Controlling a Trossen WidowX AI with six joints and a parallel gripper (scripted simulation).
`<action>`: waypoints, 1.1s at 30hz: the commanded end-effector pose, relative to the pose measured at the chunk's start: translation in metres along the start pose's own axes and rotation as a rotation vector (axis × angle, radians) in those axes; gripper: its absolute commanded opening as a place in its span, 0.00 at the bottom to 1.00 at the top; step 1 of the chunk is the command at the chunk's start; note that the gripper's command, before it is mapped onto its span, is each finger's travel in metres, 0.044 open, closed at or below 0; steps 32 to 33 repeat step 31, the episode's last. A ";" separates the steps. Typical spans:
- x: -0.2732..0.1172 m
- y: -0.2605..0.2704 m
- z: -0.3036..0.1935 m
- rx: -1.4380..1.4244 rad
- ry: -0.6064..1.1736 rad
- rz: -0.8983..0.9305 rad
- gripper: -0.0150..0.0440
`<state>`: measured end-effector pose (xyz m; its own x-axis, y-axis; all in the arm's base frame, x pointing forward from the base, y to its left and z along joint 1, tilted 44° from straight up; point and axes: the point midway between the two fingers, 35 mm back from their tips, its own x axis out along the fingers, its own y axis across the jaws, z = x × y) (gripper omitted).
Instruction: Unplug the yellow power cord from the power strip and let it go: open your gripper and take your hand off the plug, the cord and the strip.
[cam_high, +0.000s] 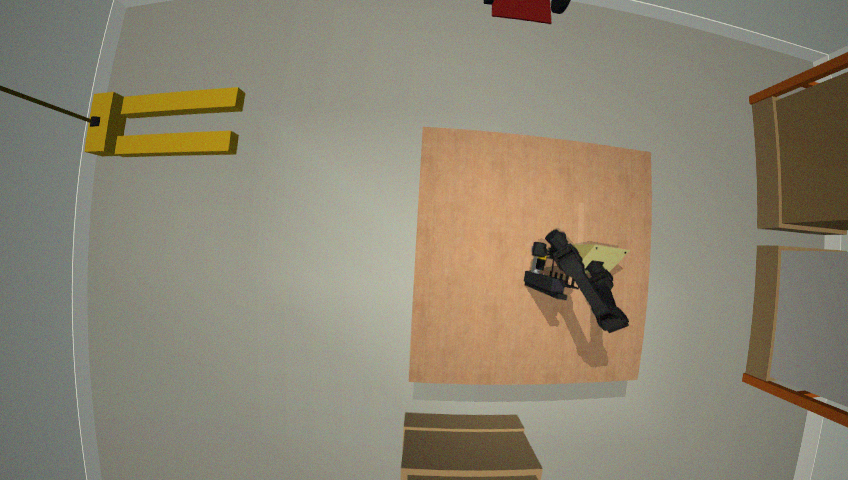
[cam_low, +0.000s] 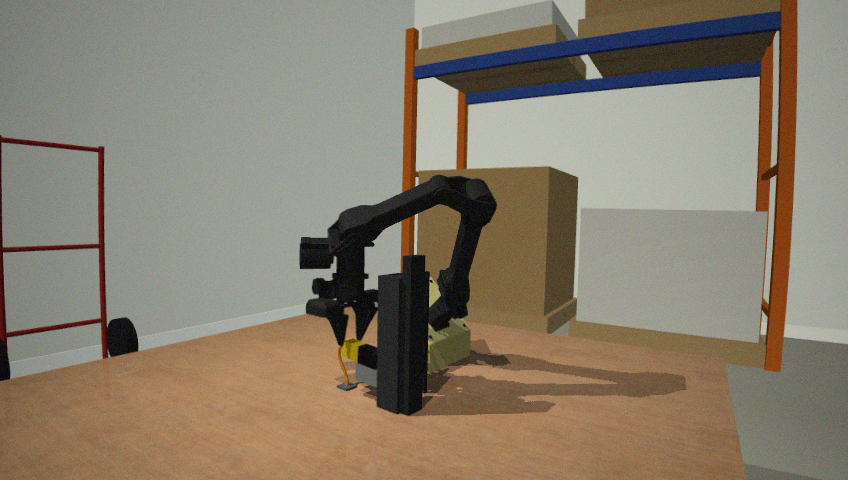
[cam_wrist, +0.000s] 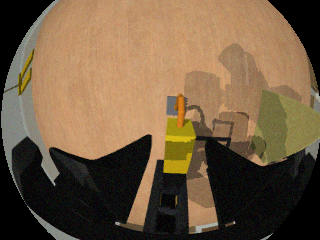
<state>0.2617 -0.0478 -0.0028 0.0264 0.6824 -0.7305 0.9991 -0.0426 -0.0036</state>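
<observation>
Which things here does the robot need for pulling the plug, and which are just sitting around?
For the job:
yellow plug
orange cord
power strip
gripper, now open

Just sitting around:
tall black block
red cart
shelf rack
brown box

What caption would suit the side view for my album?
Black robot arm's open claw poised just above a yellow plug on the wooden table, beside a tall black block.

plug (cam_low: 352, 349) below gripper (cam_low: 351, 325) | strip (cam_low: 403, 334) right | on table (cam_low: 178, 416)
</observation>
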 end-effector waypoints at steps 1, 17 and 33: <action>0.000 0.001 -0.001 0.001 0.001 0.006 0.83; -0.013 0.001 0.060 0.000 -0.003 0.007 1.00; -0.013 0.001 0.060 0.000 -0.003 0.007 1.00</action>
